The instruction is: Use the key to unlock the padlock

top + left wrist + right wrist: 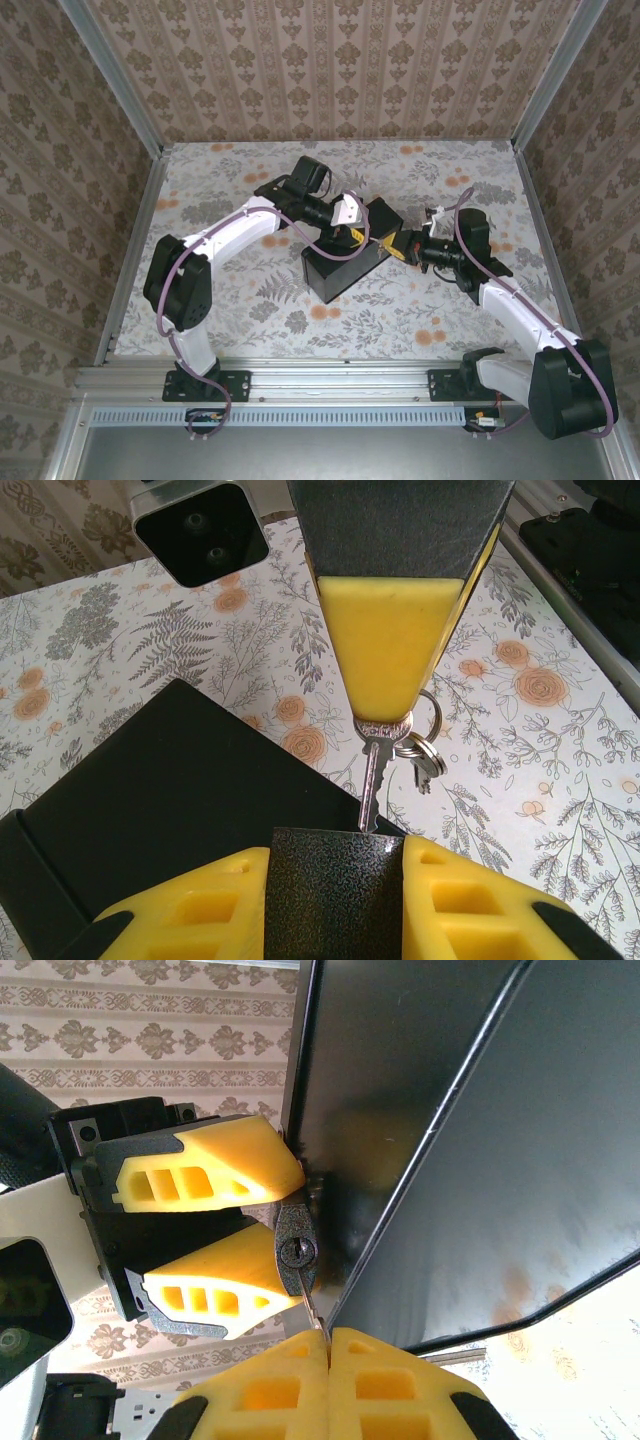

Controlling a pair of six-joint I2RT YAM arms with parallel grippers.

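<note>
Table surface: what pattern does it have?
Table surface: grey ferns and orange flowers on white; clearest in left wrist view.

Shiny metal key [372, 780], rough speckled dark padlock [337, 890]

Enclosure inspected from above. The table [450, 165] is covered edge to edge by a pale cloth printed with grey ferns and leaves and small orange flowers; the cloth lies flat, with no visible folds. Three sides are closed by upright panels: back wall [340, 70], left wall [50, 150] and right wall [600, 120], all in beige wallpaper with a repeating damask motif set in vertical stripes. Bare aluminium posts [110, 75] mark the two rear corners, and metal strips run along the side edges. An aluminium rail [330, 378] spans the near edge, with a slotted grey strip [330, 412] just below it. Lighting is even and diffuse; shadows are soft.
</note>
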